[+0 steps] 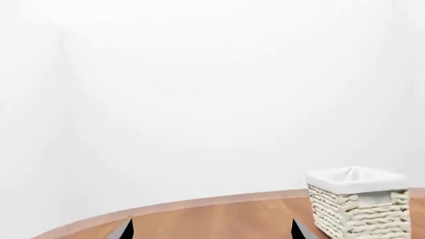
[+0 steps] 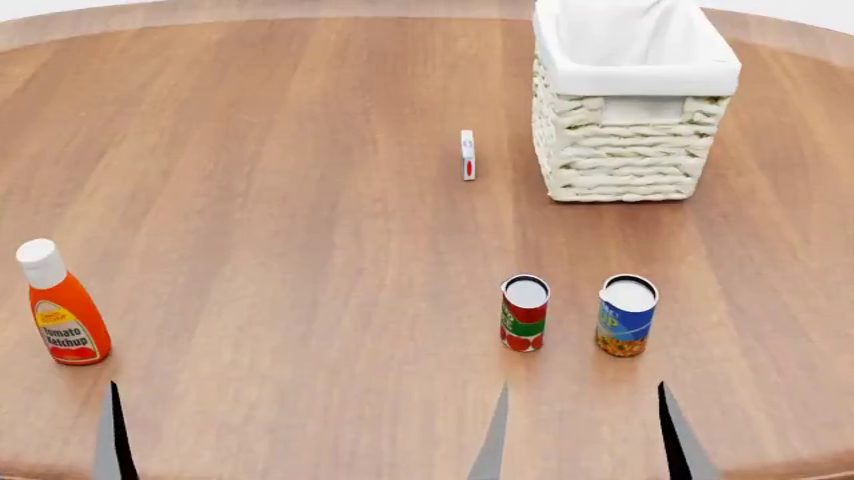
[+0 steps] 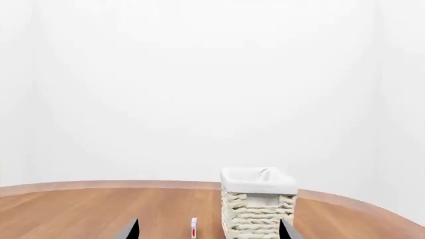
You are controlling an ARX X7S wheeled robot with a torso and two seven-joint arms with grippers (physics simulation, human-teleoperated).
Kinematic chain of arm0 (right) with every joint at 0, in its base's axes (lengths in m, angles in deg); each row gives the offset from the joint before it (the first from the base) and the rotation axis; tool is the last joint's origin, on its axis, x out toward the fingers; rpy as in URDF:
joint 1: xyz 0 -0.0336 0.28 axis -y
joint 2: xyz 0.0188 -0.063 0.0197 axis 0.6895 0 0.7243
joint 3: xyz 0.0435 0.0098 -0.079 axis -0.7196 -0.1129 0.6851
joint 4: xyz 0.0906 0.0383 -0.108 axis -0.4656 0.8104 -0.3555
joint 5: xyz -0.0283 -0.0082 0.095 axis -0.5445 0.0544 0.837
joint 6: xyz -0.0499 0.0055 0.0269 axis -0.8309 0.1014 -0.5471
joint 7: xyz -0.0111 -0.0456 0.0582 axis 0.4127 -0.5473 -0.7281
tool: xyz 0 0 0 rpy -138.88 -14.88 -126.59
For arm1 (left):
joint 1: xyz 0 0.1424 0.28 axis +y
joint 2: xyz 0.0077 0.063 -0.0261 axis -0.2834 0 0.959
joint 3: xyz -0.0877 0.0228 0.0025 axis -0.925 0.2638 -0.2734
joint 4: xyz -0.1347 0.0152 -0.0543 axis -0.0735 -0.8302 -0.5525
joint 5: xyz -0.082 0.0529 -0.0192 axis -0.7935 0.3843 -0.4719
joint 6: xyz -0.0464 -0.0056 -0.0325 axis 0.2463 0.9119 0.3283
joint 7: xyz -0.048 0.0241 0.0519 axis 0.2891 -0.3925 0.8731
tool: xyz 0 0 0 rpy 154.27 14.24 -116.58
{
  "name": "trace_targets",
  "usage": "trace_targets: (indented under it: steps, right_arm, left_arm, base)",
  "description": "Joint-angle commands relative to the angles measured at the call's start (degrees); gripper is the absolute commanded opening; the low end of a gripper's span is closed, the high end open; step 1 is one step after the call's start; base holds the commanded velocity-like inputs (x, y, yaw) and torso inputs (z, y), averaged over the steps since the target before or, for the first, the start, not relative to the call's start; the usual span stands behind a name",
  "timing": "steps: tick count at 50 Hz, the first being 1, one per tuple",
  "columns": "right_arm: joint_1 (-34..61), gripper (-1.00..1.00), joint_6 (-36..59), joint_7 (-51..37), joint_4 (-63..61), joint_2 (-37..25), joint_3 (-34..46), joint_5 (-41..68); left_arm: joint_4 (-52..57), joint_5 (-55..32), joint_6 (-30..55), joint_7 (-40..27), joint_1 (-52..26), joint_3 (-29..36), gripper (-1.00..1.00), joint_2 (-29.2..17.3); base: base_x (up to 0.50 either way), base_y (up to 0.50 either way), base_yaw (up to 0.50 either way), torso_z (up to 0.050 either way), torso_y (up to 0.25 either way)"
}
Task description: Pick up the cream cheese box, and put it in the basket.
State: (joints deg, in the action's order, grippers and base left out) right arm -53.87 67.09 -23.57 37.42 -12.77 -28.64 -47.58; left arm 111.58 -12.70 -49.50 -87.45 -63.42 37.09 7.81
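Note:
The cream cheese box [image 2: 467,155] stands on its thin edge on the wooden table, white with a red mark, just left of the basket [image 2: 627,110]. The basket is cream woven wicker with white cloth lining, at the far right. My right gripper [image 2: 583,400] is open and empty at the near edge, in front of the two cans. In the right wrist view the box [image 3: 193,228] and the basket [image 3: 258,206] lie ahead between the open fingers of the right gripper [image 3: 209,230]. My left gripper [image 1: 212,229] is open and empty; the basket [image 1: 359,204] shows beside it.
A red-green can [image 2: 525,313] and a blue can [image 2: 626,316] stand upright side by side, between my right gripper and the box. A ketchup bottle [image 2: 60,305] stands at the near left. The round table's far rim [image 2: 267,12] curves behind, against white walls.

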Motion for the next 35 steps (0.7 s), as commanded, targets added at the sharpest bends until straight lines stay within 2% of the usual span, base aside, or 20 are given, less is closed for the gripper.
trace_targets:
  steps: [1, 35]
  right_arm:
    - [-1.15, 1.0, 0.68, -1.26, -4.76, -1.05, 0.83, 0.28]
    - [-0.74, 1.0, 1.86, -2.62, -4.17, -3.47, 3.62, 0.05]
  left_arm:
    - [2.78, 0.86, -0.7, -0.92, 1.22, 1.17, 1.0, -1.19]
    - [2.02, 1.87, -2.35, -2.92, 0.95, 2.93, 1.0, -3.07]
  base:
    - [0.0, 0.0, 0.0, 0.0, 0.0]
    - [0.0, 0.03, 0.0, 0.0, 0.0]
